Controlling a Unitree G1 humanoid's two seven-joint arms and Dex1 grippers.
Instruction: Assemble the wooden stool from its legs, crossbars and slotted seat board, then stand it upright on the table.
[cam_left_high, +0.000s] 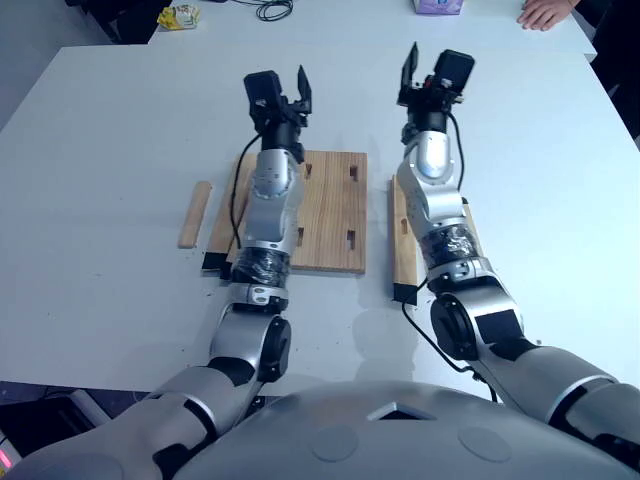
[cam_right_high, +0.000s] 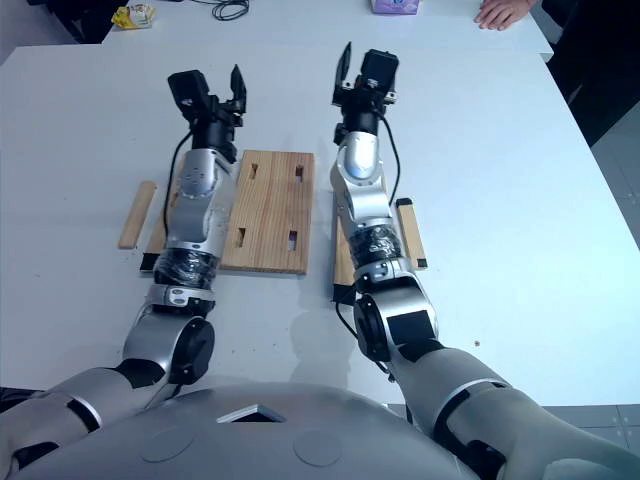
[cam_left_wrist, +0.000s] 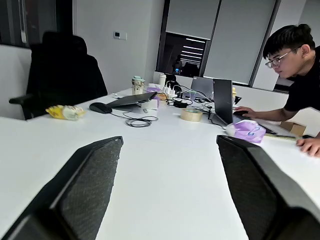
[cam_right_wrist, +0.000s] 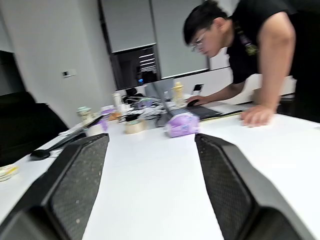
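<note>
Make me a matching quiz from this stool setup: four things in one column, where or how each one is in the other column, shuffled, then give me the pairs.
Column one
1. seat board
2. short plain bar
3. bar with dark ends
4. left claw

Column two
A. open and empty
B. lying just right of the right arm
C. lying left of the left arm, apart from it
D. flat between the two arms

Pairs: 1-D, 2-C, 3-B, 4-A

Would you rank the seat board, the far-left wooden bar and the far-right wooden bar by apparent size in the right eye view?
1. Seat board
2. Far-left bar and far-right bar: about alike, unranked.
</note>
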